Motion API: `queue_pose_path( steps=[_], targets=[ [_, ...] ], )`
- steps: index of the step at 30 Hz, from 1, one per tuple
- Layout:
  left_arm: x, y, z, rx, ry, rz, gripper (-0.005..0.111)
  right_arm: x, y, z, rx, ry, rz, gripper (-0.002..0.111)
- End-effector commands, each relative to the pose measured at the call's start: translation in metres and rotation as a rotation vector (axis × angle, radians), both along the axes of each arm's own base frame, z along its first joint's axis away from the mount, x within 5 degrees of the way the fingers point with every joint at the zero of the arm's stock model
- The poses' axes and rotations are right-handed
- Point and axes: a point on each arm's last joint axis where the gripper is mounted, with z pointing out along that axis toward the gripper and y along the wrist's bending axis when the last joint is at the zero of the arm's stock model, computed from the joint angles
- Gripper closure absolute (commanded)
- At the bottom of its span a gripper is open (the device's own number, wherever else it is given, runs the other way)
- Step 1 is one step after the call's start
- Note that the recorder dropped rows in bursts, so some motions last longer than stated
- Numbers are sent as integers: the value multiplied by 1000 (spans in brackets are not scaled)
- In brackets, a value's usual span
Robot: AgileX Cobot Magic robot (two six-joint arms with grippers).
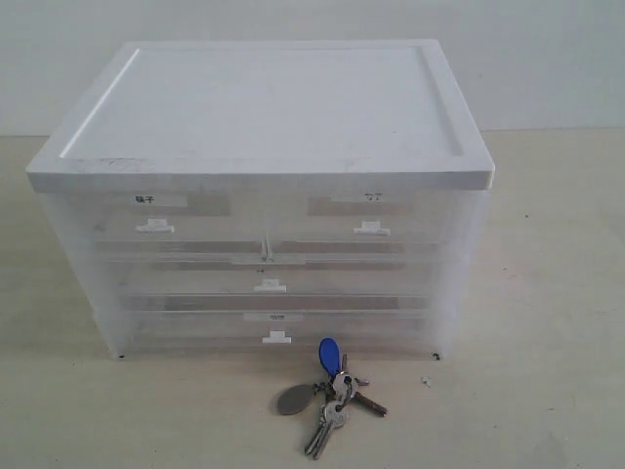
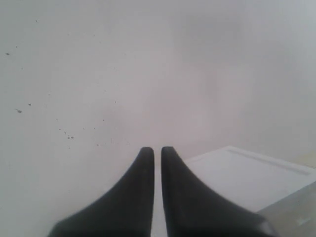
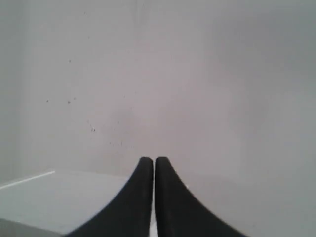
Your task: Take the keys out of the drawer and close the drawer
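A plain white wall [image 1: 547, 59] stands behind a beige tabletop [image 1: 547, 391], and on it sits a translucent cabinet [image 1: 273, 107] with a white lid.

Neither claw shows from where the outside camera looks. The left claw [image 2: 156, 151] has its two black fingers drawn almost together, with only a sliver of light between them and nothing gripped. The right claw [image 3: 154, 160] is pressed together too, and empty. Both point at the bare wall. A corner of the lid shows just past each one's fingers, so I judge they hang above the cabinet, parked clear of the work.

The keys [image 1: 330, 391] are well apart from both claws and out of their sight. They lie loose on the tabletop just in front of the cabinet's lowest front, blue fob [image 1: 329, 352] toward the cabinet and grey tag [image 1: 293, 399] beside the blades. Lying there suits the job: they are out of the drawer and easy to see.

The drawer [image 1: 156, 230] is also away from the claws, on the cabinet's upper row. It sits flush with its neighbour [image 1: 376, 230], so it looks closed, and the task seems about finished.

As for writing, the drawer's label [image 1: 146, 199] carries dark characters, but they are too small to read. The neighbour's label is fainter and just as illegible. A small tag on the lowest drawer [image 1: 273, 327] cannot be made out either. I see no brand anywhere.
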Motion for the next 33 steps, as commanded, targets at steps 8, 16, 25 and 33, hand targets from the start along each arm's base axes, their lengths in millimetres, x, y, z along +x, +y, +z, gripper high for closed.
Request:
queue_pose_path(
  steps=[8, 16, 25, 33],
  targets=[
    [-4, 4, -1, -27, -15, -16, 102, -4, -7, -1, 45, 16, -70, 108],
    [-3, 7, -6, -46, 42, 2, 102, -1, -14, -5, 76, 68, -135, 108],
    [5, 23, -26, -44, 276, 197, 102, -1, -14, -5, 76, 66, -133, 108],
    [-1, 9, -39, -147, 500, 29, 102, -1, -14, -5, 76, 66, -133, 108]
  ],
)
